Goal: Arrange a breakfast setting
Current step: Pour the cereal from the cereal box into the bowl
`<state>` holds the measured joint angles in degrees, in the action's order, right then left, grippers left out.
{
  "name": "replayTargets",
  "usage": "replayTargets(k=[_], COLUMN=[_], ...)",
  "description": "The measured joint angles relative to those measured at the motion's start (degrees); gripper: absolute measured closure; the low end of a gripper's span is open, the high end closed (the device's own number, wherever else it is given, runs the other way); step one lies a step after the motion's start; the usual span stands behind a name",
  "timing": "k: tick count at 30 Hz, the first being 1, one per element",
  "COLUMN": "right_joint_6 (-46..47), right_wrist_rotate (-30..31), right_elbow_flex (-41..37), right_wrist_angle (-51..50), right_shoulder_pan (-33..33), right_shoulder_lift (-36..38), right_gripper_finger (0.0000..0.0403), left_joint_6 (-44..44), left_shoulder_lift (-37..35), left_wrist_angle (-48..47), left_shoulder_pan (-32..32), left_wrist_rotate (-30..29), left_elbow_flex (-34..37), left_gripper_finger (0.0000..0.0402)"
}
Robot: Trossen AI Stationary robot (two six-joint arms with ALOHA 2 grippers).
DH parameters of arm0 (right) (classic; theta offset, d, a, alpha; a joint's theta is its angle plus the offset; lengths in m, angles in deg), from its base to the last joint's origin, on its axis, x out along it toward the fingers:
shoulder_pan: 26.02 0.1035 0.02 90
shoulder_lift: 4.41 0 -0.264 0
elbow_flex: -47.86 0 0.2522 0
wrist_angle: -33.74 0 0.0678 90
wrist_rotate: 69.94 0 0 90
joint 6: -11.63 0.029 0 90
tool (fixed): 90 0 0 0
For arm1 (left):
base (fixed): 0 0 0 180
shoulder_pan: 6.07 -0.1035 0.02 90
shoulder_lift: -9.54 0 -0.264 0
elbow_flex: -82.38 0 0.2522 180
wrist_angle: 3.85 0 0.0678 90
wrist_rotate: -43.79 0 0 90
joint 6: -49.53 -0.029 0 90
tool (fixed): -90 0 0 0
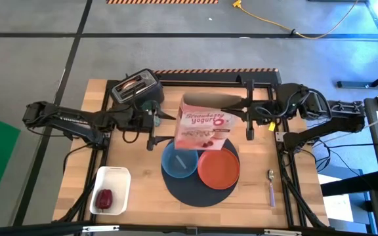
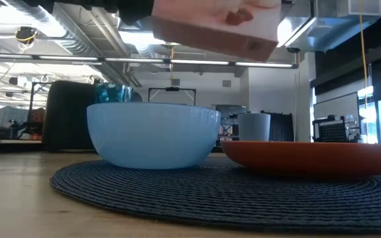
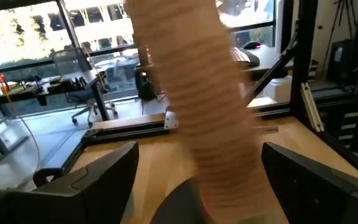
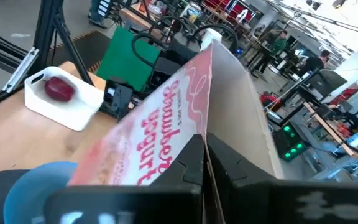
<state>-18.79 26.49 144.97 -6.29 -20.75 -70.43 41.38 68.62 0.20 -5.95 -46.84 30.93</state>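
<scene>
A red-and-white cereal package [image 1: 204,128] hangs tilted over the blue bowl [image 1: 178,161], with my right gripper [image 1: 238,119] shut on it. The bowl and the orange plate [image 1: 219,168] stand on the round dark mat [image 1: 195,191]. My left gripper [image 1: 156,131] stands open just left of the package, its fingers [image 3: 101,180] wide apart and touching nothing. The purple-handled spoon [image 1: 271,187] lies on the table right of the mat. The dark-red fruit [image 1: 104,197] lies in a white tray. Toasted bread [image 1: 131,84] sticks out of the toaster. The teal glass [image 2: 111,92] shows behind the bowl. My right gripper pinches a thin edge of the package [image 4: 211,106] between its two fingers, on the package's right side. The fingers come nearly level from the table's right. The package is lifted clear, tilted, with its printed face up, above the bowl [image 2: 154,135].
The black toaster [image 1: 136,88] stands at the table's far left. The white tray [image 1: 117,180] sits at the near left corner. A black frame rail [image 1: 209,82] runs along the far edge. Bare wood lies right of the mat around the spoon.
</scene>
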Motion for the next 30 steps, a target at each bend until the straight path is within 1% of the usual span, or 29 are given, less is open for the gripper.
replayTargets(k=[5, 12, 16, 19, 22, 26, 30], right_joint_6=[-0.1, -1.2, -1.6, -1.6, -1.8, -2.0, -2.8], right_wrist_rotate=[0.1, -2.0, -4.9, -5.2, -5.6, -6.1, -6.6], right_elbow_flex=[0.0, 0.0, 0.0, 0.0, 0.0, 0.1, 0.0], right_wrist_angle=[0.1, 2.7, 4.2, 5.5, 6.4, 7.3, 8.6], right_shoulder_pan=[0.0, 0.0, 0.0, 0.0, 0.0, 0.0, 0.0], right_shoulder_lift=[0.0, 0.0, 0.0, -0.5, -1.4, -3.0, -4.9], right_gripper_finger=[0.0403, 0.0403, 0.0403, 0.0403, 0.0403, 0.0403, 0.0403], left_joint_6=[0.2, 0.7, 2.1, 2.9, 3.4, 3.5, 3.5], left_shoulder_lift=[-1.7, -1.7, -0.4, 0.4, 1.5, 3.4, 5.0], left_wrist_angle=[0.5, 0.4, 0.1, 1.0, 3.3, 5.5, 6.5], left_shoulder_pan=[0.0, -0.8, -1.6, -1.6, -1.6, -1.6, -1.7], left_wrist_rotate=[-0.3, -4.3, -4.2, -3.7, -1.2, -0.8, -1.6], left_elbow_flex=[-0.1, -0.1, -0.1, -0.1, -0.1, -0.1, 0.0], left_gripper_finger=[0.0065, 0.0065, 0.0065, 0.0065, 0.0065, 0.0066, 0.0085])
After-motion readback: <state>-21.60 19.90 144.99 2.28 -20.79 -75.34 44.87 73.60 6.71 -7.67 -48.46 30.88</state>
